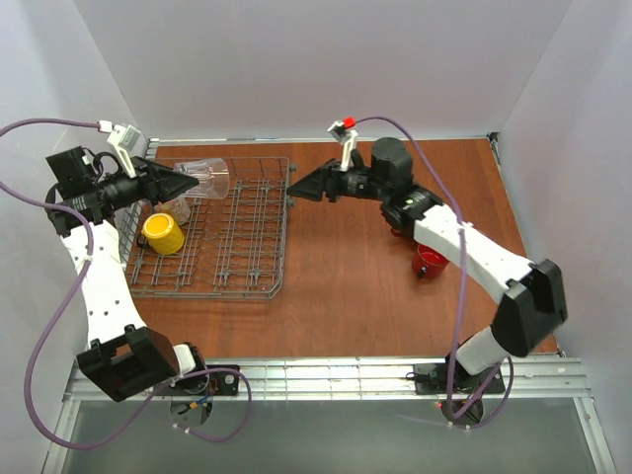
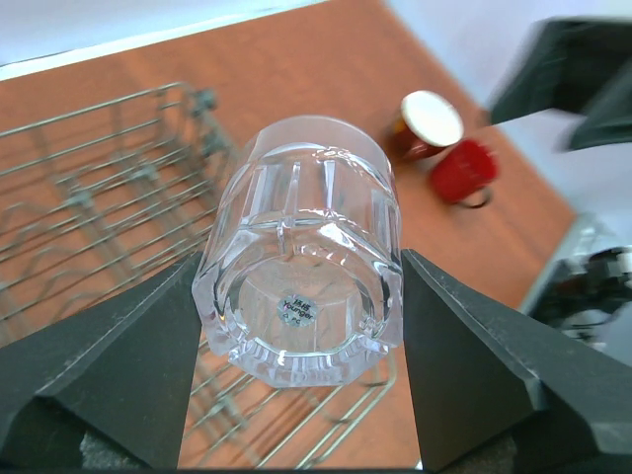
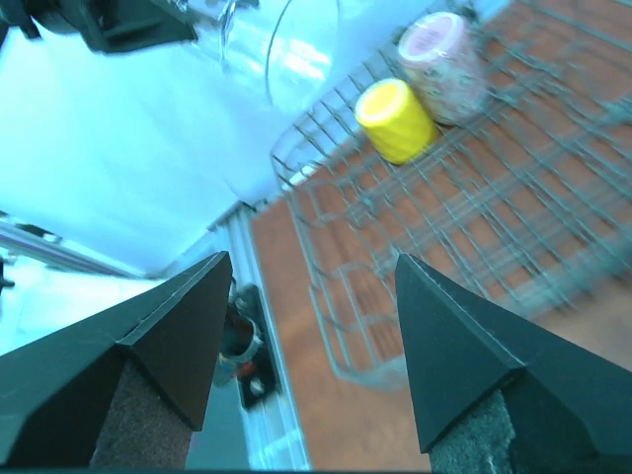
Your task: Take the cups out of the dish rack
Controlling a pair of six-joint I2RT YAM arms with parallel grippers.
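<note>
Clear glass tumbler point(image 2: 301, 252), one of the cups, is pinched in the left pincer point(image 1: 190, 181). The two dark fingers point(image 2: 128, 375) press on opposite sides of its faceted wall, spread about as wide as the glass itself. The tumbler lies on its side in the grip, its thick base turned toward the wrist camera and its mouth pointing away. It hangs above the far left part of the dish rack point(image 1: 247, 227), clear of the wires.

The right pincer point(image 3: 311, 262) is spread wide with nothing between its fingers and touches nothing. It hovers just off the rack's far right corner, pointed back toward the rack.

The rack is a grey wire grid with low sides, sitting on the left half of the desk point(image 1: 346, 276), close to the left edge. Two cups are in it, both at its left end: the yellow mug point(image 1: 163, 234) and, just beside it on the far side, the pink mug point(image 3: 444, 64), which in the overhead view is mostly hidden under the left pincer. Whether these two touch each other cannot be told.

Two more cups stand on the bare desk near the right edge, close together: the plain red mug point(image 1: 431, 262) and the dark red floral mug point(image 2: 425, 123), whose inside shows white. The right arm partly covers the floral one from above.

The desk is reddish-brown wood grain, closed in by plain pale walls on the left, far and right sides. A metal rail point(image 1: 326, 375) runs along its near edge, where both arm bases are bolted. Purple cables point(image 1: 39, 326) loop from the arms.
</note>
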